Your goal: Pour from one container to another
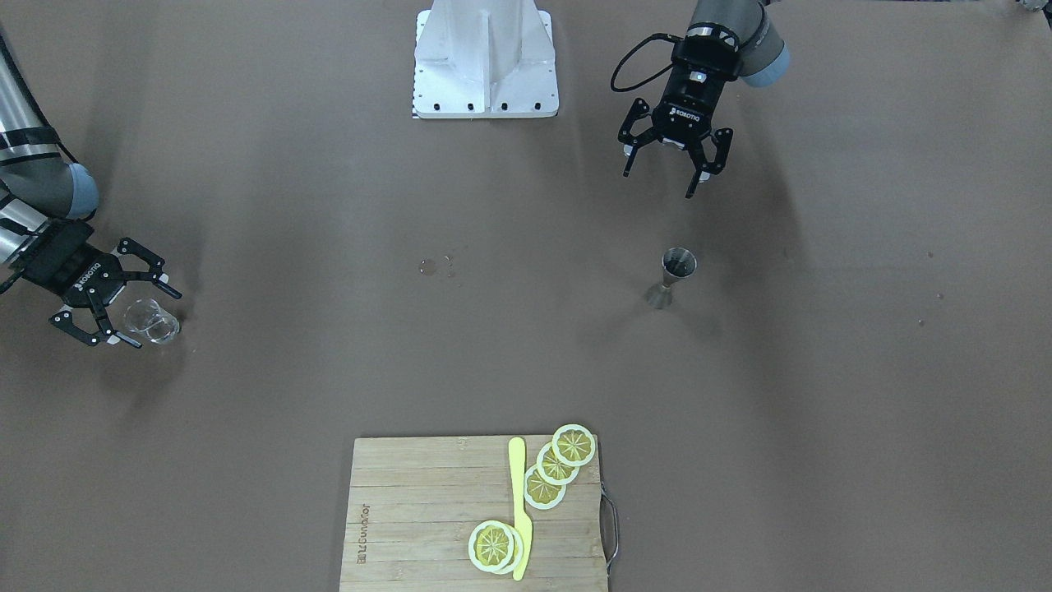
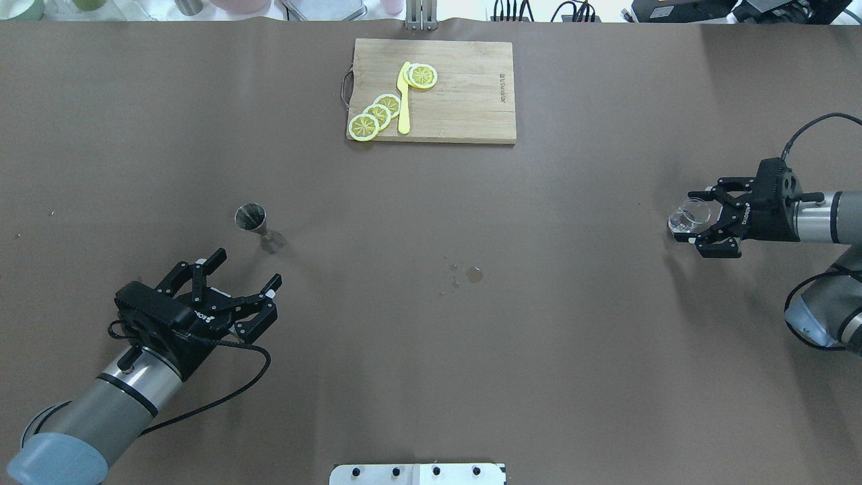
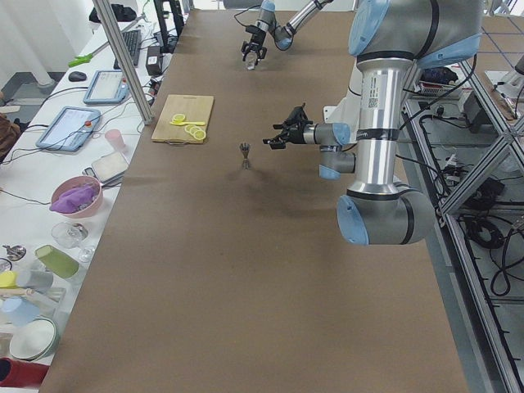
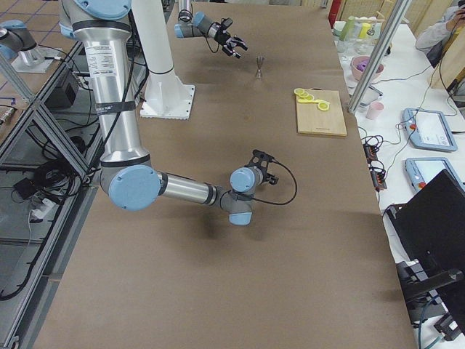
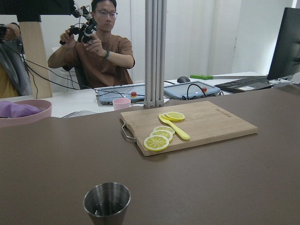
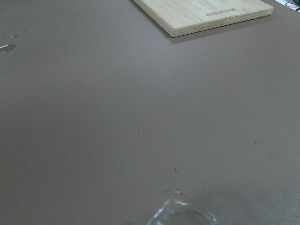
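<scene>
A small steel jigger (image 2: 258, 225) stands upright on the brown table, also seen in the front view as the jigger (image 1: 674, 275) and close below the left wrist camera as the jigger (image 5: 107, 201). My left gripper (image 2: 248, 267) hovers open just short of it, with nothing between its fingers. At the far right a clear glass (image 2: 688, 219) sits on the table. My right gripper (image 2: 697, 222) is open, one finger on each side of the glass with gaps showing. The glass (image 1: 152, 321) looks empty. Only its rim (image 6: 185, 213) shows in the right wrist view.
A wooden cutting board (image 2: 471, 87) with lemon slices (image 2: 377, 114) and a yellow knife (image 2: 404, 101) lies at the far edge. A few water drops (image 2: 471, 273) mark the table's middle. The robot's white base (image 1: 485, 62) stands at the near side. A person (image 5: 93, 47) sits beyond the table.
</scene>
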`<move>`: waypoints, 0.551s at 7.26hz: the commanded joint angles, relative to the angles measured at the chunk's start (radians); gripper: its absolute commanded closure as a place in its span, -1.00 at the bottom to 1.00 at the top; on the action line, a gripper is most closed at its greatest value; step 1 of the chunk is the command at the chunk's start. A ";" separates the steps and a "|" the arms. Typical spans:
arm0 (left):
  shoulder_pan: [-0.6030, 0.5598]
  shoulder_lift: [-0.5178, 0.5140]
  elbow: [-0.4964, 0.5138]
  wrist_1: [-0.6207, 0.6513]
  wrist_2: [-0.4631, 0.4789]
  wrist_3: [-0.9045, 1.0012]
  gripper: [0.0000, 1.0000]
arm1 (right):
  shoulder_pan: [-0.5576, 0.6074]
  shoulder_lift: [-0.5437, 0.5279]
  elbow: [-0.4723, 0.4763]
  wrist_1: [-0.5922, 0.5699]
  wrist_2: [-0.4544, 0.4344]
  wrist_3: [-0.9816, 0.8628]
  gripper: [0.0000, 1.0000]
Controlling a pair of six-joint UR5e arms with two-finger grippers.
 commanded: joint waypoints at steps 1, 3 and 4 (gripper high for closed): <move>-0.120 0.031 -0.089 0.138 -0.222 -0.007 -0.96 | 0.002 -0.002 0.002 0.002 0.001 -0.001 -1.00; -0.244 0.023 -0.131 0.255 -0.422 -0.008 -0.96 | 0.006 -0.020 0.028 0.000 0.003 0.001 -1.00; -0.296 -0.004 -0.138 0.353 -0.537 -0.008 -0.96 | 0.008 -0.041 0.062 0.000 0.005 0.001 -1.00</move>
